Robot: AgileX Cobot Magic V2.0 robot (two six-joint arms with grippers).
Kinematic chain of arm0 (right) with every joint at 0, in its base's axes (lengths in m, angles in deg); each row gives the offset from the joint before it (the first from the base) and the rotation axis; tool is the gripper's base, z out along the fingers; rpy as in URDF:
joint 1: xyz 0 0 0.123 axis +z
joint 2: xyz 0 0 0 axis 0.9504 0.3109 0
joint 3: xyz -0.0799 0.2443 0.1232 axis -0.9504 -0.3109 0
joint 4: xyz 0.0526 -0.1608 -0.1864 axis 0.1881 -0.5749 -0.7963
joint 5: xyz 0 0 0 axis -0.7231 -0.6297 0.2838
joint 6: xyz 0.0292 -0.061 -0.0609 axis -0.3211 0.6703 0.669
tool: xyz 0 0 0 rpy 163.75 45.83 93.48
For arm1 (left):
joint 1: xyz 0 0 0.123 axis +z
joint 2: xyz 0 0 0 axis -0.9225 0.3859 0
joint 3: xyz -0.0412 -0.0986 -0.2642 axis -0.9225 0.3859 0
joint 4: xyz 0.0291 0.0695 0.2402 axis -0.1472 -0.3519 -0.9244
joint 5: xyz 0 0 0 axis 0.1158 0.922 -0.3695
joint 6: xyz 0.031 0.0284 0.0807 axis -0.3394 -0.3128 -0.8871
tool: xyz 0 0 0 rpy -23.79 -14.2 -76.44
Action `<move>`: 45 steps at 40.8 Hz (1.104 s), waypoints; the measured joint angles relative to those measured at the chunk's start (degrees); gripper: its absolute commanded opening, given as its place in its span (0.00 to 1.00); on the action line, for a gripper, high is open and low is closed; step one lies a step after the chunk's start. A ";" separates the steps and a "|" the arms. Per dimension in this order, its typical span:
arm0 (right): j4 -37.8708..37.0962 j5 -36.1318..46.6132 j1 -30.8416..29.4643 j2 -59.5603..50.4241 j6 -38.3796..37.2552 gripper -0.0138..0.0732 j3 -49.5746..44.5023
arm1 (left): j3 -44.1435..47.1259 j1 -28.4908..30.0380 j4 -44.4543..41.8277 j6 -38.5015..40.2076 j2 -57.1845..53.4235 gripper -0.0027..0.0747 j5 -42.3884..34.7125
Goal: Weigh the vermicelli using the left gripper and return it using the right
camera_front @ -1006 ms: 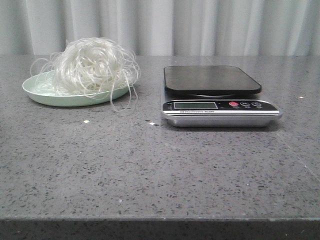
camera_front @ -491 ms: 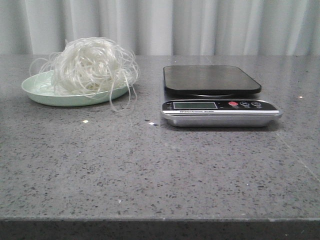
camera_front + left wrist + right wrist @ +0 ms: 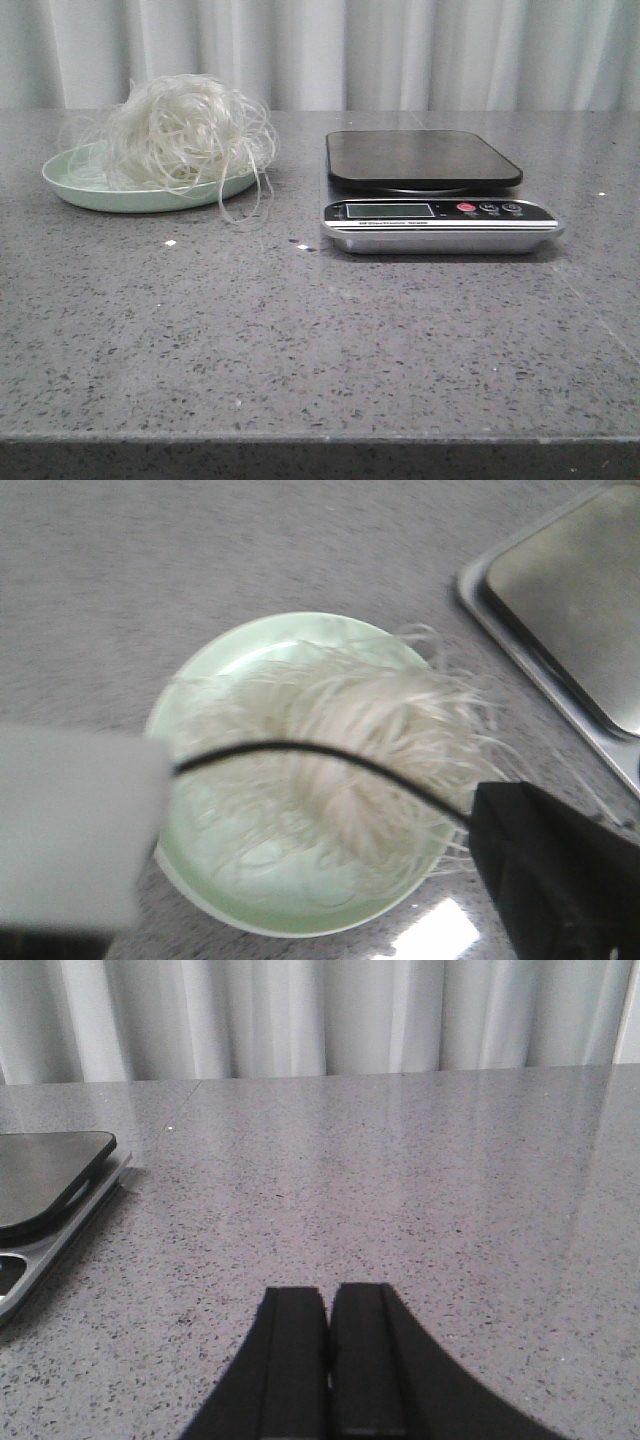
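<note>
The vermicelli (image 3: pixel 180 135) sits heaped on the green plate (image 3: pixel 75 185), left of the scale (image 3: pixel 430 190) on the desk (image 3: pixel 300 340). The left tool (image 3: pixel 330 880) hovers above it, fingers spread wide. The right tool (image 3: pixel 328 1370) is pressed closed, holding nothing.

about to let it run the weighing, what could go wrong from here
1. Loose strands of the vermicelli hang over the rim of the plate onto the table; they may snag or drag when lifted.
2. The bundle is springy and wispy, so the left gripper, wide open above it, might catch only part.
3. Trailing strands could drape off the scale and skew the reading.
</note>
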 measured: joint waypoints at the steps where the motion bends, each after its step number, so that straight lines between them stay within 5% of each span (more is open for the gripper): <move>1: 0.00 0.00 0.00 0.00 0.00 0.33 0.00 | -0.30 0.00 1.34 -1.34 0.85 0.91 0.55; 10: 0.00 0.00 0.00 0.00 0.00 0.33 0.00 | -0.71 0.00 8.00 -9.78 5.74 0.91 2.22; 35: 0.00 0.00 0.00 0.00 0.00 0.33 0.00 | -0.79 0.00 7.82 -13.38 15.56 0.91 -3.71; 45: 0.00 0.00 0.00 -0.02 0.00 0.33 0.00 | -1.08 0.00 8.14 -13.48 18.12 0.79 -3.83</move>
